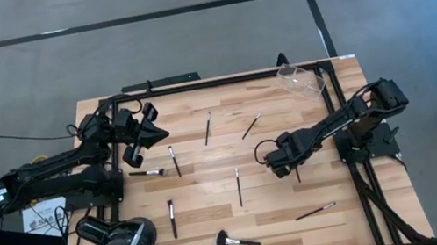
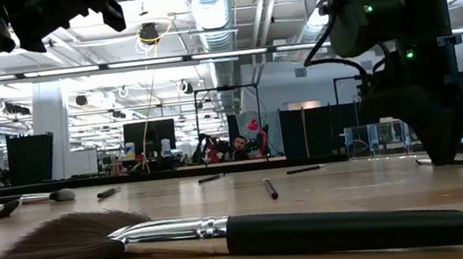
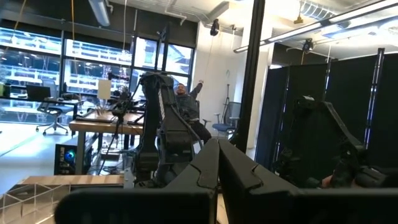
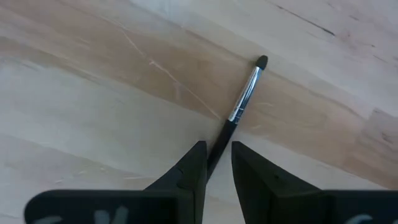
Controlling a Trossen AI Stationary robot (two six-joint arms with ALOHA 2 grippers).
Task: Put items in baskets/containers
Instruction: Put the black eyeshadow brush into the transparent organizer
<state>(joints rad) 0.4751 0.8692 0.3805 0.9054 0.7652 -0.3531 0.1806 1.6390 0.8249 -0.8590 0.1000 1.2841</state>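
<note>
The right gripper [image 4: 216, 163] was seen part open around a thin brush [image 4: 239, 112] right of centre on the table [image 1: 199, 166]. The left gripper [image 1: 153, 125], fingers shut and empty, was raised at upper left. The clear holder [image 1: 300, 79] was placed at upper right.

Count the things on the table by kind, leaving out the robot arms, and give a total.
Thin brushes: 8
Fluffy brush: 1
Clear holder: 1
Black lamp: 1
Total: 11
</note>
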